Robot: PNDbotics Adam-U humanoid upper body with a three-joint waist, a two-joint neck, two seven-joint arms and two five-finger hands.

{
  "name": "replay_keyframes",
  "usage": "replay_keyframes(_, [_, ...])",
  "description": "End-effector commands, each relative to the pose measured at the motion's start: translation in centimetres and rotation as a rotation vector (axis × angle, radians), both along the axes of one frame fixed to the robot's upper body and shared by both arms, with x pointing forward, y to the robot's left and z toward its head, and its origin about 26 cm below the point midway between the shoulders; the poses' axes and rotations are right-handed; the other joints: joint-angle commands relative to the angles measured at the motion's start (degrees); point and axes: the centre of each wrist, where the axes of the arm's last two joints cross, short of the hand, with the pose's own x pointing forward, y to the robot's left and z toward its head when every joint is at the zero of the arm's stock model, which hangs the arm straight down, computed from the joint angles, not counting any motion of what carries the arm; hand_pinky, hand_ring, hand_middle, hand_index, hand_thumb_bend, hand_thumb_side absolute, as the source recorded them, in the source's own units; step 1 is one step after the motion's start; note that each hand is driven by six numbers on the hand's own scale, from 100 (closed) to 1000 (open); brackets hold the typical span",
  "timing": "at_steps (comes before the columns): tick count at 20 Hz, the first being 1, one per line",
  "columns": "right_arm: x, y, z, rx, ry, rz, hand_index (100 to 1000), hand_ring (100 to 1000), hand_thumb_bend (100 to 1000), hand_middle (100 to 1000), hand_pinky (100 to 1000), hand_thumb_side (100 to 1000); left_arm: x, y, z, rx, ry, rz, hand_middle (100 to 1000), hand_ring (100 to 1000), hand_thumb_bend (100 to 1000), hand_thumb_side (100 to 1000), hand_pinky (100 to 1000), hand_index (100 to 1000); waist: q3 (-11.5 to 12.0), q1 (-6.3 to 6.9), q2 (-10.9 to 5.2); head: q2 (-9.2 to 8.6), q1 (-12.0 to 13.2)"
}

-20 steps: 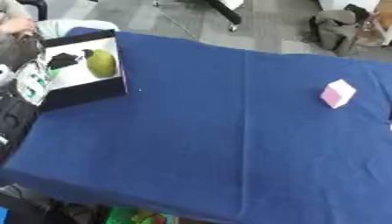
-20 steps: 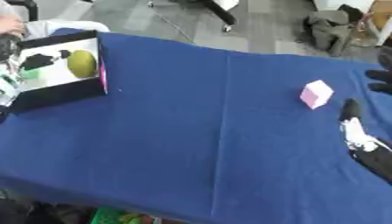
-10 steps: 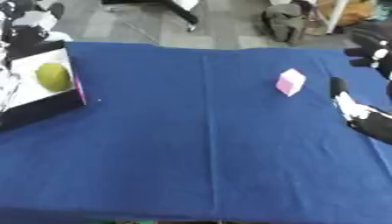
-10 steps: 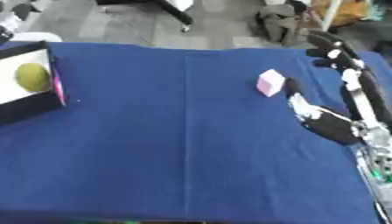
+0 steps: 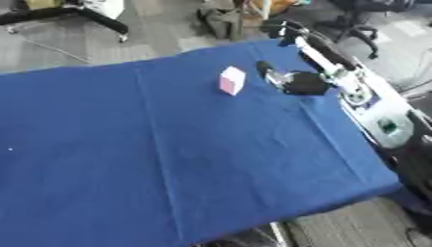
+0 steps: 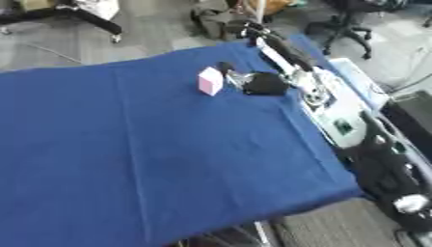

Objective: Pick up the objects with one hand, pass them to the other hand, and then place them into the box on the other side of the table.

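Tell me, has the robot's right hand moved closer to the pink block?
Yes. The right hand has closed in on the pink block but is still well above the blue table.

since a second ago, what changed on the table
Mostly the head turned right, so the box with the green fruit has slid out of view; that is the camera, not the things. The right hand has come in along the table's right edge and is now in the air, short of the pink block, not yet holding it. The block stays upright on the blue cloth.

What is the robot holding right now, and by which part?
Nothing. The right hand is open high in the air, and the pink block stands alone on the blue table. The left hand is out of view.
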Motion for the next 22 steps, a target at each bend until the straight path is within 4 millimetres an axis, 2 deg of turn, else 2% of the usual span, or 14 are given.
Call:
replay_keyframes(1, [2.3, -2.7, -0.2, 0.02, 0.04, -0.134, 930, 903, 151, 961, 818, 736, -0.8, -1.4, 0.2, -0.016, 0.007, -0.082, 659, 820, 597, 625, 829, 767, 0.83, -0.1, -0.11, -0.14, -3.26])
replay_keyframes(5, [4.8, -4.3, -2.5, 0.066, 0.132, -0.282, 947, 919, 157, 986, 834, 786, -1.3, -2.8, -0.3, -0.032, 0.03, -0.142, 648, 812, 585, 640, 827, 763, 2.87, -0.43, 0.68, -0.14, -6.87])
replay_keyframes(10, [6.0, -5.0, -5.9, 0.07, 0.242, -0.405, 984, 932, 187, 1000, 849, 792, -1.7, -3.9, -0.5, -0.035, 0.033, -0.188, 641, 808, 586, 642, 826, 762, 4.71, -0.81, 1.01, -0.14, -9.5])
replay_keyframes(15, [6.3, -5.2, -6.6, 0.05, 0.218, -0.462, 988, 931, 204, 1000, 849, 776, -1.8, -4.3, -0.6, -0.035, 0.03, -0.202, 637, 806, 582, 647, 826, 762, 6.24, -1.26, 1.37, -0.14, -11.3])
replay_keyframes(22, [6.7, -4.3, -7.1, 0.05, 0.224, -0.447, 988, 927, 194, 997, 843, 798, -1.8, -4.5, -0.6, -0.023, 0.029, -0.205, 633, 805, 579, 653, 827, 761, 7.47, -1.64, 2.02, -0.14, -12.85])
